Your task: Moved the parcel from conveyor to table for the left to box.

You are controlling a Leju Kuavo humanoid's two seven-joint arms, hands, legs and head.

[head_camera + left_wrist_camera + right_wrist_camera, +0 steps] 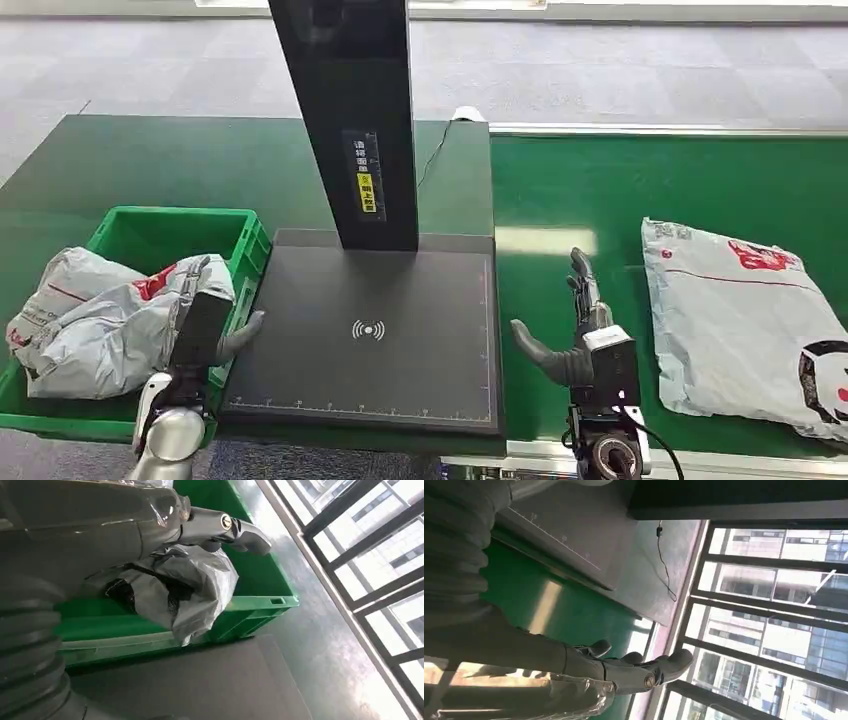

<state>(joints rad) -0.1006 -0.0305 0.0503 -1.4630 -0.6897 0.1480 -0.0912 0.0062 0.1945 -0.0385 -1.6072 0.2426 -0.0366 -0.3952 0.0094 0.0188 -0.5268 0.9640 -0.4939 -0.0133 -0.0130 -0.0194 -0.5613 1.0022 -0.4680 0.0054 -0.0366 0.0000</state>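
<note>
Where writing can be read, it is sparse: the black post (345, 110) at upper centre bears a yellow label with characters too small to make out, and the dark pad (370, 340) at its foot carries a white wireless symbol and a ruler scale along its lower and right edges. On the parcel (745, 325) at the right of the frame, flat on the green belt (600, 190), are red print and a black-and-white figure, neither legible. At lower left, the green bin (150, 235) holds crumpled grey bags (90, 320) with red marks, which rise over its near rim. Beside that bin's right wall the left hand (205, 310) lies against the bags, its thumb out toward the pad; whether its fingers grip them cannot be told. Between pad and parcel, the right hand (575, 335) stands with fingers wide apart and upright, holding nothing, just left of the parcel. Bare green counter (150, 160) spreads across the upper left.
</note>
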